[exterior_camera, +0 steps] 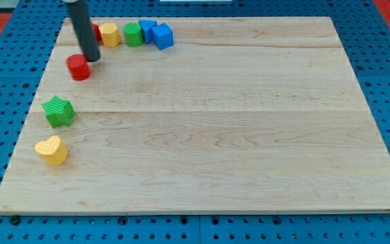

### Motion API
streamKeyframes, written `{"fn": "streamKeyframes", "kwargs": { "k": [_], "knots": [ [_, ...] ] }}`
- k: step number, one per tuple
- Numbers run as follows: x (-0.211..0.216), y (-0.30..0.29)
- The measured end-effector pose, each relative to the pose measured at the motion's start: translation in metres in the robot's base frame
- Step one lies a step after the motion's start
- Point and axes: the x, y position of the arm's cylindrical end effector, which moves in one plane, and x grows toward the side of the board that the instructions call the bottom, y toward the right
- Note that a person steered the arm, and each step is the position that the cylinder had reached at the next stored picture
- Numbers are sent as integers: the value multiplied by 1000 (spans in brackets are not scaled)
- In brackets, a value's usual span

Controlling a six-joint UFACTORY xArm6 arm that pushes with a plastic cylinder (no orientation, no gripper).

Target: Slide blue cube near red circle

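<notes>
Tip [92, 59]: bare rod, grasps nothing, touching red circle [78, 68] just lower-left of it. Blue cube [162, 36]: well to tip's right, top row beside green block [133, 34]. Slide not begun

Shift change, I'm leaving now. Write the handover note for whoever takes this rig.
My tip sits just above and right of the red circle, nearly touching it.
The blue cube is in the row at the view's top, beside another blue block, next to the green block and yellow block.
Done: nothing visible; the cube is far from the circle.
Left: slide it left and down to the circle.
</notes>
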Motion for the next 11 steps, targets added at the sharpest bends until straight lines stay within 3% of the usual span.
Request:
{"fn": "streamKeyframes", "kwargs": {
  "k": [1,2,3,4,5,6,7,8,10,11],
  "knots": [
    [36,-8],
    [40,7],
    [18,122],
    [-43,206],
    [-79,201],
    [-79,139],
    [-55,61],
    [-36,53],
    [-53,134],
    [-20,153]
  ]
}}
